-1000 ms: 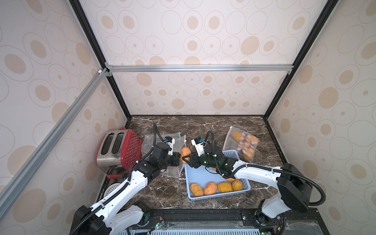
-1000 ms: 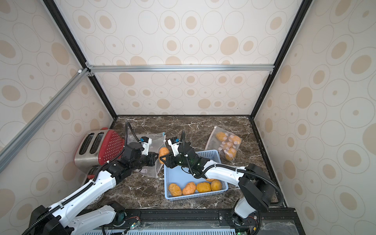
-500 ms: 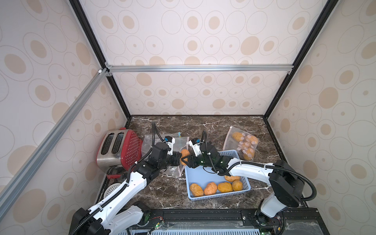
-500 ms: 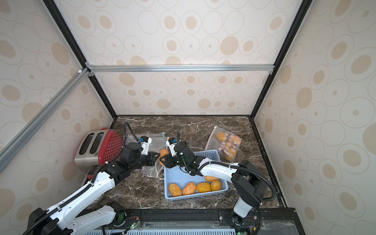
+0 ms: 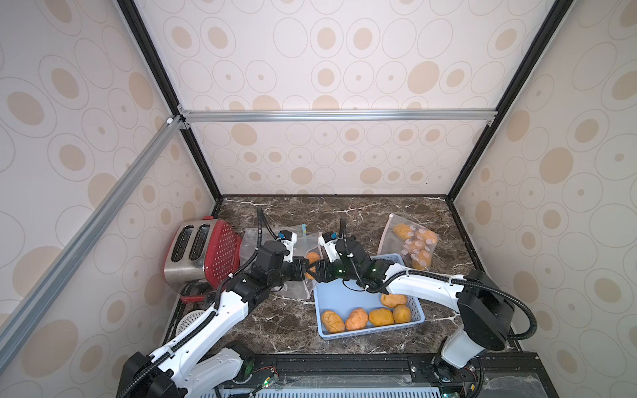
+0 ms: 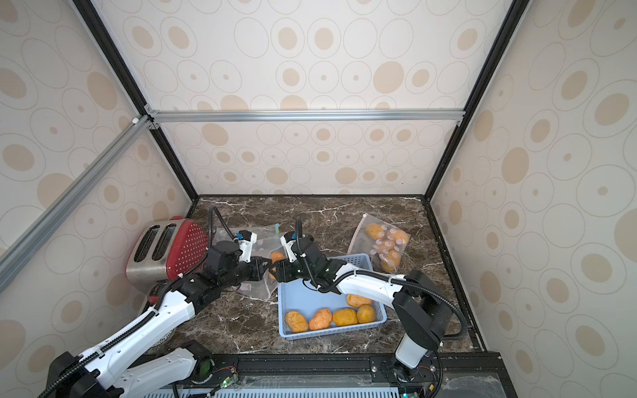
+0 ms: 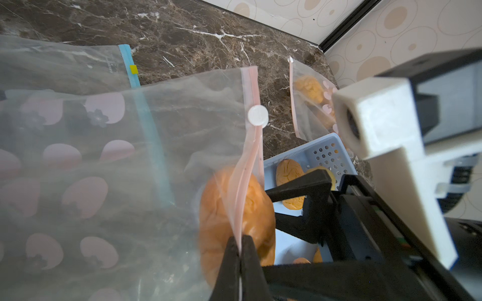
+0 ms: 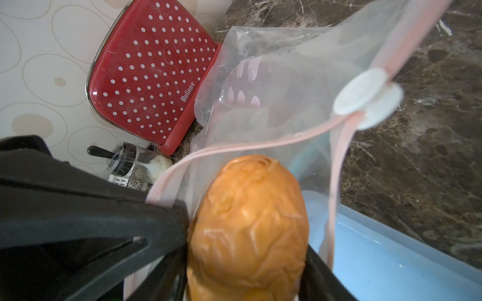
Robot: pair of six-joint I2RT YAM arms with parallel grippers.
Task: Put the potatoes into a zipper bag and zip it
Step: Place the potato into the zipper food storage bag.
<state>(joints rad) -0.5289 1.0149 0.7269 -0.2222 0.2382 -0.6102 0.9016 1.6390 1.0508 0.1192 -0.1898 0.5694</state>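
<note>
One wrinkly orange oval potato (image 8: pixel 247 208) sits half inside the mouth of the clear pink-spotted zipper bag (image 7: pixel 117 161), between the parted jaws of your right gripper (image 8: pixel 246 245) — whether they grip it, you cannot tell. Your left gripper (image 7: pixel 240 250) pinches the bag's pink zip rim (image 7: pixel 251 86); if that thin film slips, the mouth may sag shut and the potato roll out beside the blue plastic basket (image 5: pixel 344 296).

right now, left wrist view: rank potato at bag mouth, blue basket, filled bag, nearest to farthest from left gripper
1. potato, in the mouth of the open bag, at the left gripper
2. blue basket, just beyond
3. filled bag, past the basket
</note>
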